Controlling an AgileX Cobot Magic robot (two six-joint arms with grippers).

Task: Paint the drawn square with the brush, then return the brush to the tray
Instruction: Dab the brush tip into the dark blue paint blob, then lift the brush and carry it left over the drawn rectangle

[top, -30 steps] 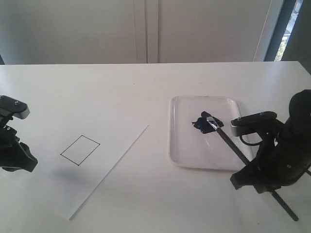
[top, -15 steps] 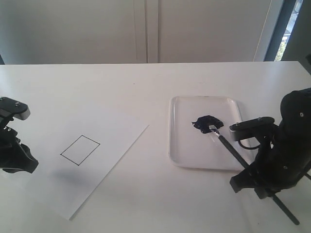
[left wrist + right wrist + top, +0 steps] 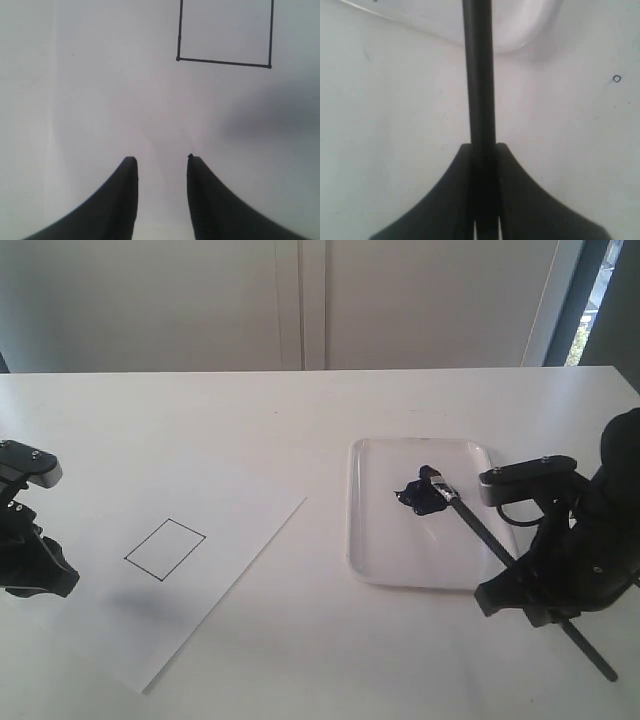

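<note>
Brush tip in the tray's paint, unpainted square well off to the left.
The square point(image 3: 165, 549), outline only, lies on the paper point(image 3: 215, 580), near the spread, empty left tool point(image 3: 160, 159). The brush point(image 3: 485, 534) is pinched mid-handle by the right tool point(image 3: 481, 149), with its bristles in the blob point(image 3: 415, 497) on the tray point(image 3: 385, 550) and its tail slanting away rightward. The right arm must carry it left across the worktop point(image 3: 300, 420); nothing stands between.
</note>
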